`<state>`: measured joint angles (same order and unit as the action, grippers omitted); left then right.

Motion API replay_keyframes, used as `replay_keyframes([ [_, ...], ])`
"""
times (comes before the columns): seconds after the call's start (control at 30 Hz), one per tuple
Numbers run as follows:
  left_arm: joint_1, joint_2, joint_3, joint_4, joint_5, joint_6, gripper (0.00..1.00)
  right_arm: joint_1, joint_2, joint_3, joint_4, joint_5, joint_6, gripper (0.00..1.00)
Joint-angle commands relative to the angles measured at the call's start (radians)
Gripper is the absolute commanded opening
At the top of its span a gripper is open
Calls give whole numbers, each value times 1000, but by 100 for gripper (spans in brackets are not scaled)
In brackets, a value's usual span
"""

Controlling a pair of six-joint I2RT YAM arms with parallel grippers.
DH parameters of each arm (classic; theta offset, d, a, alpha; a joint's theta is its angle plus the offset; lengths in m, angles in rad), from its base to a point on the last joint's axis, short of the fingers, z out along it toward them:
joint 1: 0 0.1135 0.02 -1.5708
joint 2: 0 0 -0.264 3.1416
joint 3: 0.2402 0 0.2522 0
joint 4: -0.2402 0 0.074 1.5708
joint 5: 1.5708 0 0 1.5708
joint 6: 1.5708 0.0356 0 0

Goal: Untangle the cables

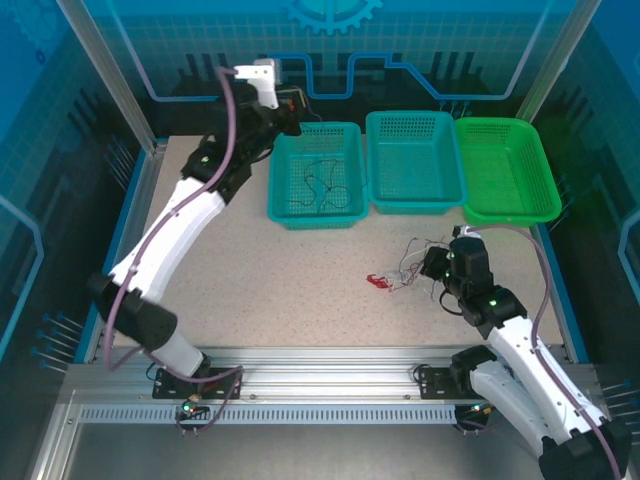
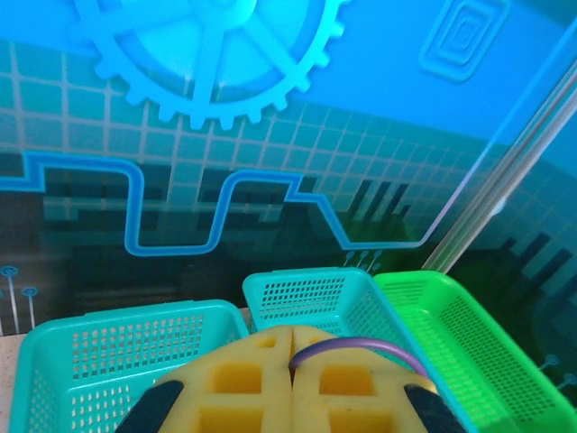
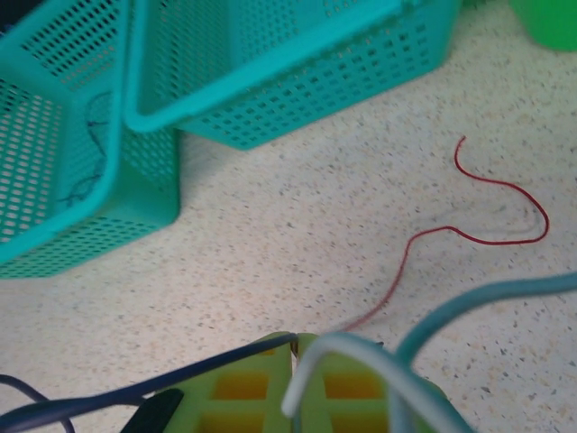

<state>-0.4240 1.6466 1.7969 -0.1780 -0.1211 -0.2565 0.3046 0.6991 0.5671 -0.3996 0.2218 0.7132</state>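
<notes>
Top external view, item one: the cables [image 1: 408, 268], a small tangle of thin dark, whitish and red strands, lay on the speckled table [image 1: 290, 280] in front of the middle teal basket [image 1: 413, 160], with the red connector [image 1: 378, 281] at the tangle's left edge. The right gripper [image 1: 432, 262] sat against the tangle's right side.

Item two: a lone dark wire [image 1: 320, 185] lay loose inside the left teal basket [image 1: 315, 212]. The green basket [image 1: 505, 170] stood at the right of the row.

Item three: the left gripper [image 1: 290, 103] hung above the far left corner of the left teal basket.

Left wrist view: the left gripper [image 2: 291, 336] had its yellow pads pressed flat together, a thin purple wire pinched between them.

Right wrist view: the right gripper [image 3: 293, 341] was closed, pinching the cables; a red wire [image 3: 505, 236] ran across the table [image 3: 270, 225] into the seam, with dark and whitish strands draped over the pads.
</notes>
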Motion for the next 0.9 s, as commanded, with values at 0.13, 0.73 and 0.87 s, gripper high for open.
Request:
replay_keyframes([
  [0.13, 35, 228, 132, 72, -11, 21, 0, -6, -11, 117, -71, -63, -33, 0],
  [0.73, -22, -183, -254, 147, 389, -28, 51, -6, 99, 306, -113, -301, -306, 0],
  [0.87, -146, -277, -360, 98, 572, 209, 51, -5, 125, 354, -99, -402, -392, 0],
])
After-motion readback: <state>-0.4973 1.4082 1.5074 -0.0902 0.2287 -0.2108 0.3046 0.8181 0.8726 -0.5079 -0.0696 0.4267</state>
